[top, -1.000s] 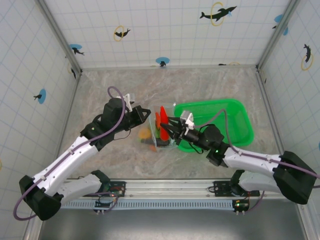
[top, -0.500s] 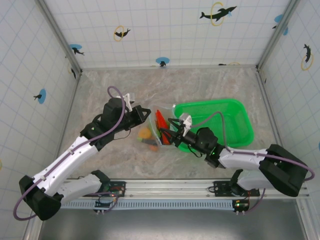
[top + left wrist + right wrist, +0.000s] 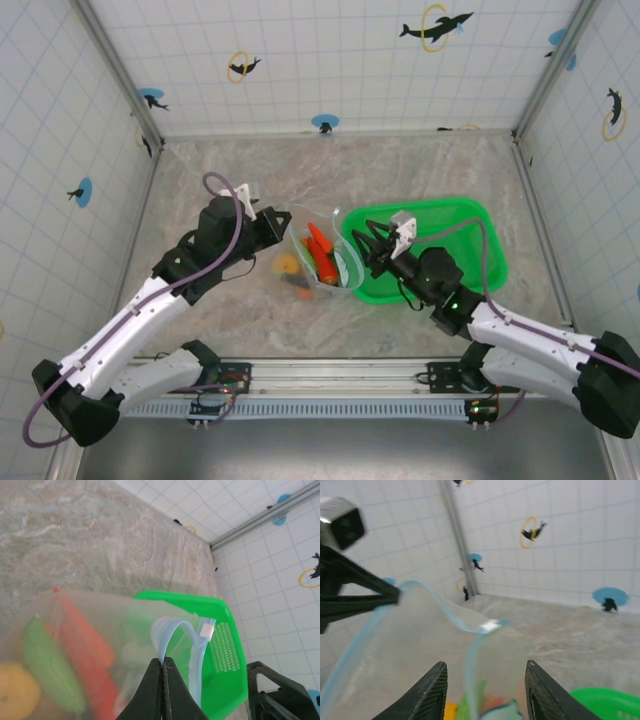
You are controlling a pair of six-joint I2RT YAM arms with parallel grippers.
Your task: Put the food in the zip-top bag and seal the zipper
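The zip-top bag (image 3: 338,272) stands open mid-table, holding the food: red carrots (image 3: 321,250), green pieces and an orange round piece (image 3: 288,265). My left gripper (image 3: 284,222) is shut on the zipper (image 3: 175,630), pinching the blue strip at the bag's left mouth edge (image 3: 163,662). In the left wrist view a green cucumber (image 3: 47,665) and a carrot (image 3: 85,650) show through the plastic. My right gripper (image 3: 362,240) hovers open just right of the bag; in its own view (image 3: 485,664) the zipper (image 3: 470,675) runs between its spread fingers without touching them.
A green plastic basket (image 3: 465,240) sits right of the bag, under my right arm; its perforated wall (image 3: 225,665) is right behind the bag. Tiled walls close in the marbled table (image 3: 220,180) on three sides.
The right gripper let go of the red carrot, which dropped into the bag, then drew back to the right over the basket's edge. The left gripper kept its pinch and shifted slightly left.
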